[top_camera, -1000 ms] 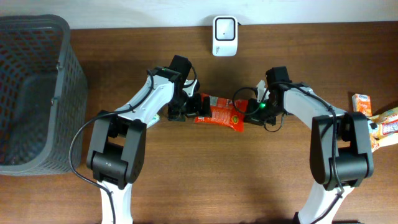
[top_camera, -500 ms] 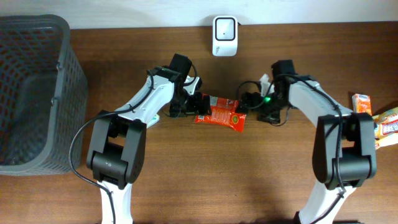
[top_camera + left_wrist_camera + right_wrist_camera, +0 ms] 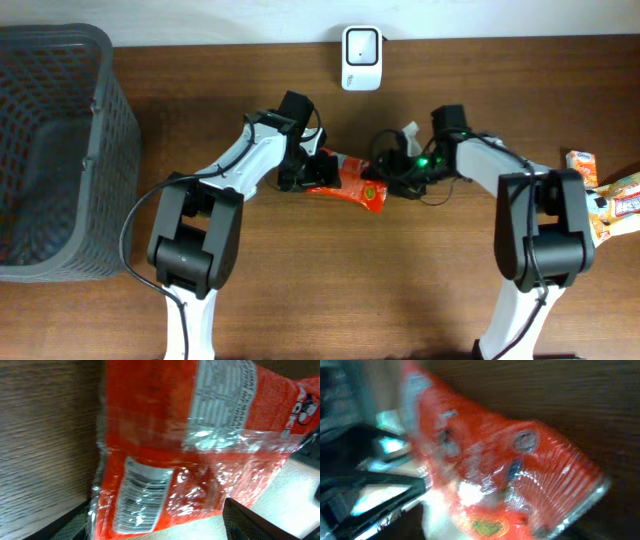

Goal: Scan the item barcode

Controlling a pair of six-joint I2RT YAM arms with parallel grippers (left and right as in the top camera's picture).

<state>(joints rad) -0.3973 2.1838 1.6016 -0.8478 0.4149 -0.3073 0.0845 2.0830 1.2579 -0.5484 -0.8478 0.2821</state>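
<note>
A red snack packet (image 3: 350, 186) lies on the wooden table between my two grippers. In the left wrist view the packet (image 3: 200, 435) fills the frame, and its white barcode label (image 3: 142, 495) faces the camera near the left end. My left gripper (image 3: 318, 172) is open around that end: one finger (image 3: 70, 527) is at the packet's edge and the other finger (image 3: 255, 520) stands apart from it. My right gripper (image 3: 386, 178) is at the packet's right end. There the packet (image 3: 510, 475) is blurred and the jaws show beside it. The white scanner (image 3: 361, 45) stands at the back edge.
A dark mesh basket (image 3: 95, 110) fills the far left of the table. Orange snack packs (image 3: 582, 166) and another packet (image 3: 622, 200) lie at the right edge. Cables loop around the right wrist (image 3: 430, 195).
My right gripper has moved left, back onto the packet's right end. The packet has shifted slightly and tilted. The left jaws have narrowed a little around the packet.
</note>
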